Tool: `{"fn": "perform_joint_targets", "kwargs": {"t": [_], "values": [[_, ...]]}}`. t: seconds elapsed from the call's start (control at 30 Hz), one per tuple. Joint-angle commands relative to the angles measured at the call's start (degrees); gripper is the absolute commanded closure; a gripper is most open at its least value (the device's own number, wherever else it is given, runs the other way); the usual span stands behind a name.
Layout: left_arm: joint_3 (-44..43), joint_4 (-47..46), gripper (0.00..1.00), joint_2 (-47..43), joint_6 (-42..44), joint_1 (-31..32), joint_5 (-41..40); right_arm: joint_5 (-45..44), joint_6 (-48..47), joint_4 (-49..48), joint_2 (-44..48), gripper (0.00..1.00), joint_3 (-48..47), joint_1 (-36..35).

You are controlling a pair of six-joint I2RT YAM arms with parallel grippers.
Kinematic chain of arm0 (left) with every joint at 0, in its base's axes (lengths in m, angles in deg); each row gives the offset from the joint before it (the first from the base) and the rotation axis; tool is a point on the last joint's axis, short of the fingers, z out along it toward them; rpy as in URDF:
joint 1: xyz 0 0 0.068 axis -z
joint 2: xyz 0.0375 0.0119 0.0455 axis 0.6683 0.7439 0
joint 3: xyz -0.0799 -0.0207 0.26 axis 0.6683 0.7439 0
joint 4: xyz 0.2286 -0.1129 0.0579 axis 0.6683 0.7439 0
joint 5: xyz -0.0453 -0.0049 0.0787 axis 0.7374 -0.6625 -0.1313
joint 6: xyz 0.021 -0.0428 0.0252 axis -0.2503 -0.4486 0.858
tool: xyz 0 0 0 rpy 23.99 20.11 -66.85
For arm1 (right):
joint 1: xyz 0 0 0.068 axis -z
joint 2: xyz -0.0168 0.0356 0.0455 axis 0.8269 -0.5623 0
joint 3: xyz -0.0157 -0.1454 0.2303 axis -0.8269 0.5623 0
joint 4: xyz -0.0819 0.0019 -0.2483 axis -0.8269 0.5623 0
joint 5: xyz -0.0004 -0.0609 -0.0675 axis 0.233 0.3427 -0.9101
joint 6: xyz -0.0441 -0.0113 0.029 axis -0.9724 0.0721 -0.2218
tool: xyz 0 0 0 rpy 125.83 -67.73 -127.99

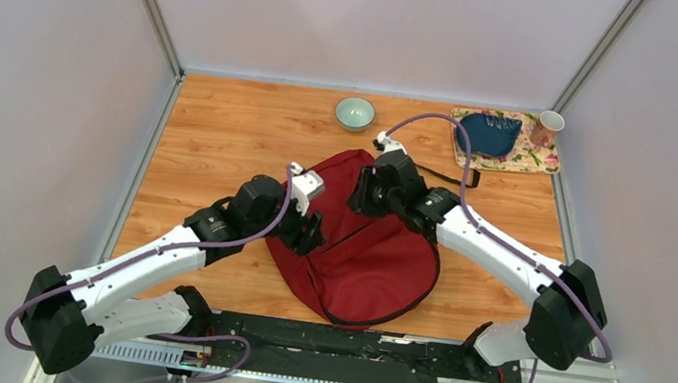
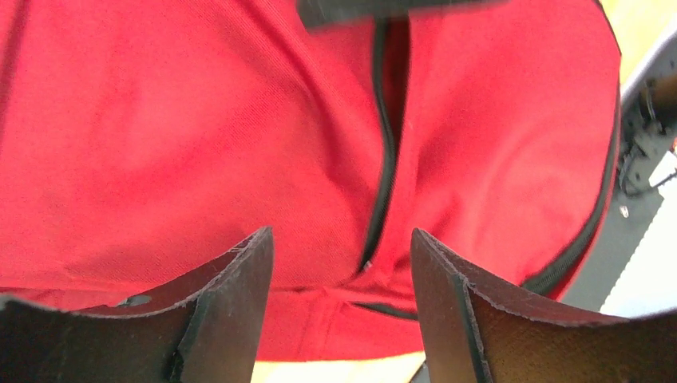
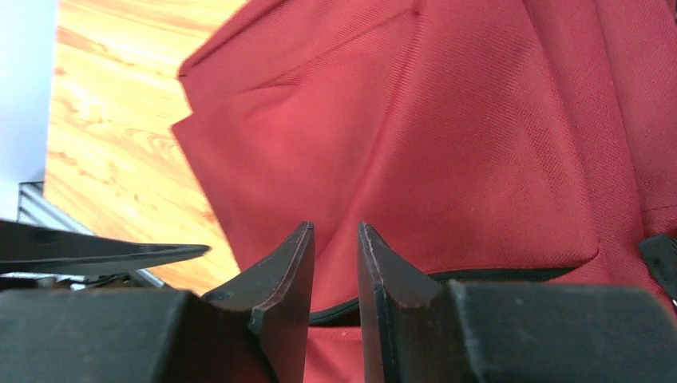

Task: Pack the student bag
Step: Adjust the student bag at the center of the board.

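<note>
Near edge first: a black mounting rail (image 1: pixel 347 345) carries both arm bases. Just past it we see the student bag (image 1: pixel 375 263), dark red fabric, lying flat on the wooden table (image 1: pixel 216 139) at about the middle. Its wide rounded end faces the bases and its narrower end points to the far side. Black zipper trim (image 2: pixel 386 152) follows the rounded edge, and in the left wrist view it also runs up the middle of the cloth.

The left gripper (image 2: pixel 342 239) is at the bag's left edge, aimed across the fabric. It is released, with the jaws well apart and nothing between the fingers (image 2: pixel 239 295). We see only red cloth and zipper beyond the gap. We cannot tell whether the tips touch the cloth.

The right gripper (image 3: pixel 335 231) comes in from the right and is over the bag's far, narrower end, well above the fabric. Its fingers (image 3: pixel 279 279) are nearly together, leaving only a thin slit. Red cloth and a black zipper line show behind the slit. No fabric is caught, so its grip is empty.

A black strap (image 1: pixel 448 175) trails from the bag's far right side onto the table.

Farther back, a pale green bowl (image 1: pixel 355 112) stands near the back wall, clear of the bag. In the far right corner a floral mat (image 1: pixel 536 162) holds a dark blue pouch (image 1: pixel 488 133), with a pink mug (image 1: pixel 546 128) on the mat's far right corner.
</note>
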Motion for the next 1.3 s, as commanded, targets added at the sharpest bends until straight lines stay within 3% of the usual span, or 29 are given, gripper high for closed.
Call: {"fn": "perform_joint_targets", "kwargs": {"t": [0.0, 0.37, 0.63, 0.83, 1.03, 1.13, 1.27], "values": [[-4.45, -6.44, 0.29, 3.78, -2.83, -3.5, -5.24, -2.85, 1.64, -1.99, -2.24, 0.71, -0.27, -0.05], [-2.88, -9.26, 0.32, 16.54, -6.7, -12.03, -1.37, -10.66, 0.06, 2.92, -7.42, 0.74, 1.32, -0.05], [1.52, -7.5, 0.35, 12.51, -8.02, -14.67, -4.98, -17.79, -0.99, 6.35, -7.87, 0.75, 2.29, 0.83], [-1.11, -5.84, 0.32, 5.31, -8.9, -14.67, 0.03, -10.86, -2.4, 2.23, -2.0, 0.73, 2.02, 0.74], [-0.33, 0.31, 0.25, -3.49, -14.43, -14.67, -2.95, 0.12, -5.82, -1.47, 4.35, 0.59, 1.5, 0.65], [3.88, 3.3, 0.25, -5.69, -19.35, -14.67, -3.57, 5.58, -6.79, 0.72, 3.48, 0.58, 0.45, -0.22], [14.14, -1.08, 0.25, -10.51, -27.33, -14.67, -0.24, 6.99, -7.94, 3.09, 0.84, 0.57, -0.78, -2.68]]}}
